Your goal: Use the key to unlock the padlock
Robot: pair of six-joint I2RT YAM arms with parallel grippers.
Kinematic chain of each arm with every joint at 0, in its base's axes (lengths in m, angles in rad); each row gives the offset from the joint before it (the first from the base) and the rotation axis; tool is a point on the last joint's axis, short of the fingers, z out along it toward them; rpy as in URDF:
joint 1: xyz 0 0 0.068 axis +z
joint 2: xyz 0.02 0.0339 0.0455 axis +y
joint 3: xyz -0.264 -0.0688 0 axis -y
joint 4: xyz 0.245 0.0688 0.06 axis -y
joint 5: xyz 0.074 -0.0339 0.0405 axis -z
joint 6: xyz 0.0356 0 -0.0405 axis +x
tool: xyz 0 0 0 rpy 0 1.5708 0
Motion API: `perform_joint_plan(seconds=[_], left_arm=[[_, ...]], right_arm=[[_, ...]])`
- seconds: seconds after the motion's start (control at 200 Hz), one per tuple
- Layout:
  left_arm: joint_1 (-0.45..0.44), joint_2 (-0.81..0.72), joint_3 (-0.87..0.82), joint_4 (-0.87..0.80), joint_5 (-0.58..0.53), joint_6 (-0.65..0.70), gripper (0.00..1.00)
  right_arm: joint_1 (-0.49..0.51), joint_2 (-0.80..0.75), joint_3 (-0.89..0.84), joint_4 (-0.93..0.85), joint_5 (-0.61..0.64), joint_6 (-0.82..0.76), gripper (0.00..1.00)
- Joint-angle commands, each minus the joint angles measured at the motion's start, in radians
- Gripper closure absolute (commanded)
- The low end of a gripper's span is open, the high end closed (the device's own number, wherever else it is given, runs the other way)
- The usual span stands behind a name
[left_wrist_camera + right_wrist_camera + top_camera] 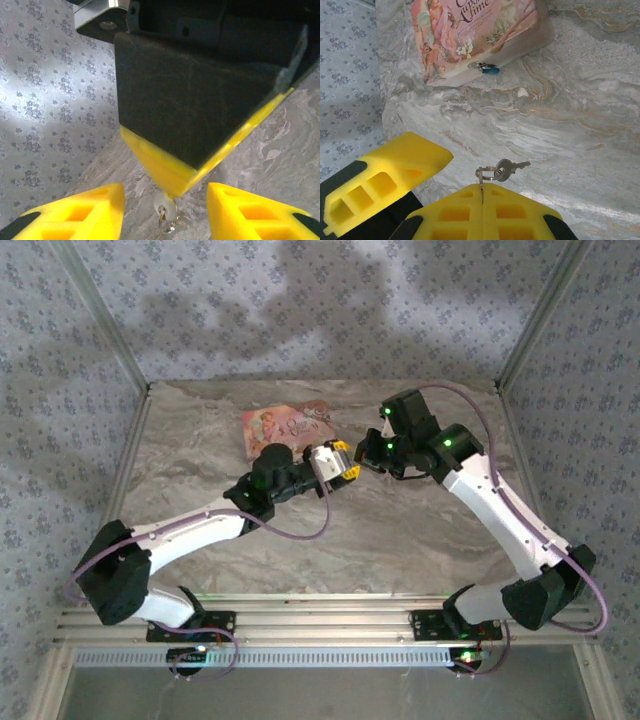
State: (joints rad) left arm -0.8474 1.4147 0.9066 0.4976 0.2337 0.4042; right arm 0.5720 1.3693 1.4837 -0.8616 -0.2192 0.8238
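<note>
Tabletop (570,125) separates hanging key (507,169) from padlock (488,69) at box (470,30) edge.

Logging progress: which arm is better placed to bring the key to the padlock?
Right: the right pincer is shut on a key that shares a ring with the small silver key, tiny blue padlock ahead; the left pincer is open.
</note>
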Motion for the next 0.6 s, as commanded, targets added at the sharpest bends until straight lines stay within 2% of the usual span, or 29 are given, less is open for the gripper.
perform_joint_plan(seconds=[0.0, 0.345, 0.49, 0.6], left_arm=[[-0.005, 0.020, 0.044, -0.011, -0.010, 0.038, 0.57], [-0.007, 0.043, 0.034, -0.024, -0.021, 0.059, 0.62], [-0.009, 0.046, 0.035, -0.039, -0.033, 0.075, 0.77], [-0.012, 0.038, 0.034, -0.045, -0.047, 0.084, 0.95]], right_arm=[[0.005, 0.011, 0.032, -0.014, -0.015, 0.018, 1.00], [-0.004, 0.014, 0.032, -0.008, -0.023, 0.022, 1.00], [-0.008, 0.015, 0.030, -0.004, -0.029, 0.026, 1.00], [-0.009, 0.014, 0.026, -0.003, -0.032, 0.029, 1.00]])
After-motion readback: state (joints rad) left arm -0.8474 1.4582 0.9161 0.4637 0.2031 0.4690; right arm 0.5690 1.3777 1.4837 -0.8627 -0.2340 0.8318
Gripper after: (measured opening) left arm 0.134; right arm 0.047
